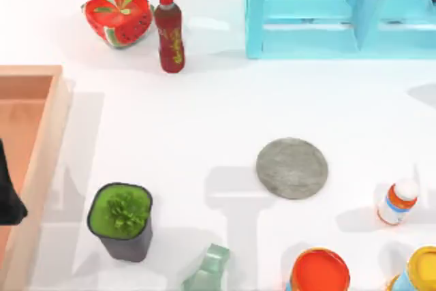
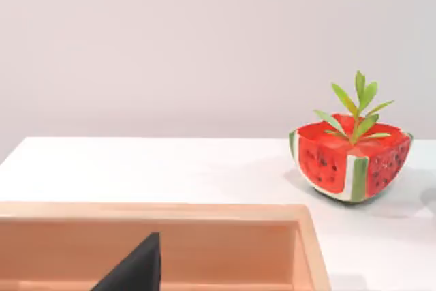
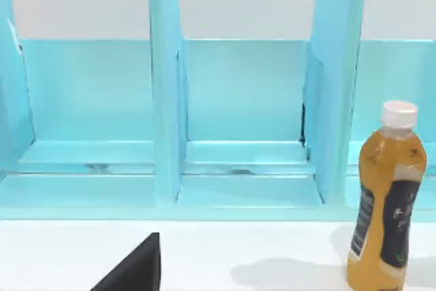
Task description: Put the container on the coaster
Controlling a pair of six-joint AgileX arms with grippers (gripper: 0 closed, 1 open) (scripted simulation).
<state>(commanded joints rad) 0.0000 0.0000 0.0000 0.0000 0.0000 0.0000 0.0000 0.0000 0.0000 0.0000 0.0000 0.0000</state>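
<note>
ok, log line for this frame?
container lying at front edge, off coaster | coaster bare | left gripper over wooden tray | nothing held

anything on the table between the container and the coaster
No. In the top view the container sits at the near edge, left of the coaster, and the stretch of white table between them is bare apart from shadow.

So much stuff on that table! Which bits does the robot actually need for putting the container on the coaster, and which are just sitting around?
Needed:
container, at the table's front edge
coaster, bare

Just lying about:
watermelon planter
red bottle
potted plant
pill bottle
two cans, one orange-lidded, one yellow-lidded
blue shelf
wooden tray
orange bottle
</note>
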